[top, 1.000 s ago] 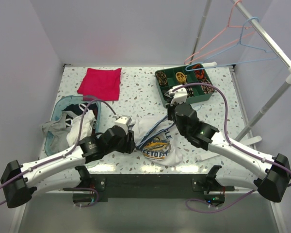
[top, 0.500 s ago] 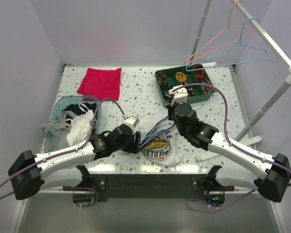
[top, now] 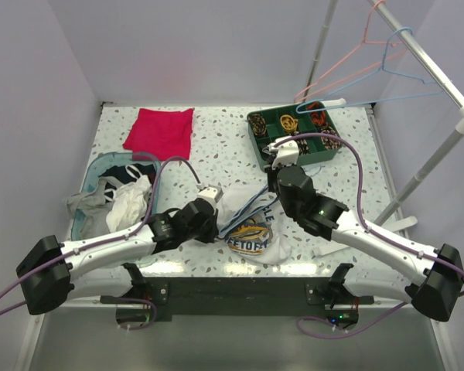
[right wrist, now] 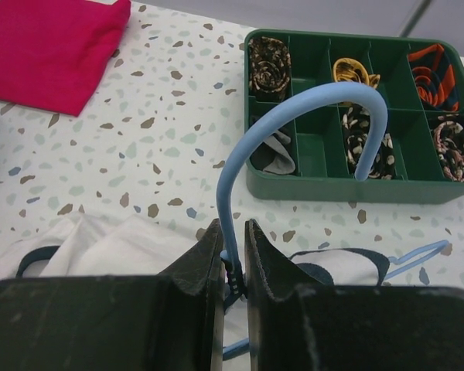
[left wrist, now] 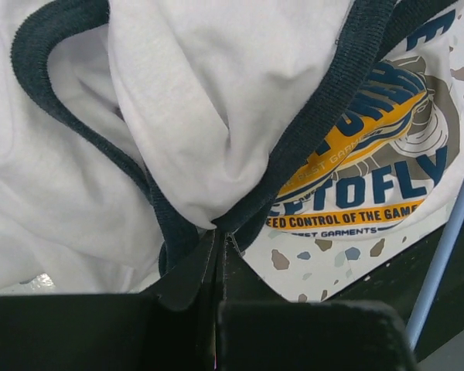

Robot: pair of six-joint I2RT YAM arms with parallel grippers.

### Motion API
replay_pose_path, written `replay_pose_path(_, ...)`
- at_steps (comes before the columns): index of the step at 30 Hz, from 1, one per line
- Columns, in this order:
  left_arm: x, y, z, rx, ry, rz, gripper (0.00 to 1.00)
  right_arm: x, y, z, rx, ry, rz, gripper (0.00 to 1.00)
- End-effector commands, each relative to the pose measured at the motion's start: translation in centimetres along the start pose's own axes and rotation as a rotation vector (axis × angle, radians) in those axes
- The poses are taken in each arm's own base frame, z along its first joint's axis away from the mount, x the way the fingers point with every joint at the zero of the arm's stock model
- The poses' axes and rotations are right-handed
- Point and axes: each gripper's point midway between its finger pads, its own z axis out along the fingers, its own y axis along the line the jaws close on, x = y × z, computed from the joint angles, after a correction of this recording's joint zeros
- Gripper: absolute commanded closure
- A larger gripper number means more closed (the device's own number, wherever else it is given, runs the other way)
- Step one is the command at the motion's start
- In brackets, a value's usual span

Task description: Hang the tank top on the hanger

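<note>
We see the left claw (left wrist: 220, 246) pinched shut on the tank top (left wrist: 216, 116) trim, the right claw (right wrist: 232, 259) clamping the hanger (right wrist: 294, 104) neck, the shirt crumpled on the surface (top: 216, 131), so threading looks half done.

In the left wrist view the tank top (left wrist: 178, 100) runs off the top and left edges, and a fold covers the start of its chest lettering. The navy trim nipped by the left claw (left wrist: 220, 246) vanishes between its fingers. The hanger (left wrist: 446, 232) shows there only as a blue bar cut by the right edge. From the right wrist, the right claw (right wrist: 233, 236) hides most of the hanger's triangle. The red cloth (right wrist: 46, 46) is clipped at the top-left corner, the green tray (right wrist: 325, 184) at the right edge. From above, the clothes in the blue bin (top: 97, 162) can be told apart by colour.
</note>
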Motion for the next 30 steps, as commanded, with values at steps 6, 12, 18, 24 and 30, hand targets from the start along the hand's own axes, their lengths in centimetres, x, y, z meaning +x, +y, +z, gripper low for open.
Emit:
replay_pose_path(6, -6.2, -1.4, -4.0, 0.022, -0.194, -0.041, 1.00, -2.3, -1.7, -0.2, 0.106, -0.072, 0.039, 1.00)
replay_pose_path(12, -7.3, -2.3, -5.7, 0.062, -0.218, -0.057, 1.00, -2.9, -3.1, -0.1, 0.218, -0.090, 0.052, 1.00)
replay_pose_path(18, -7.9, -3.1, -6.8, 0.095, -0.220, -0.052, 1.00, -3.6, -4.1, 0.0, 0.318, -0.122, 0.073, 1.00)
replay_pose_path(24, -8.5, -3.7, -8.0, 0.123, -0.221, -0.035, 1.00, -3.8, -4.2, 0.1, 0.369, -0.144, 0.109, 1.00)
replay_pose_path(30, -7.4, -3.5, -7.2, 0.120, -0.184, -0.018, 1.00, -4.5, -2.4, 0.7, 0.274, -0.141, 0.166, 1.00)
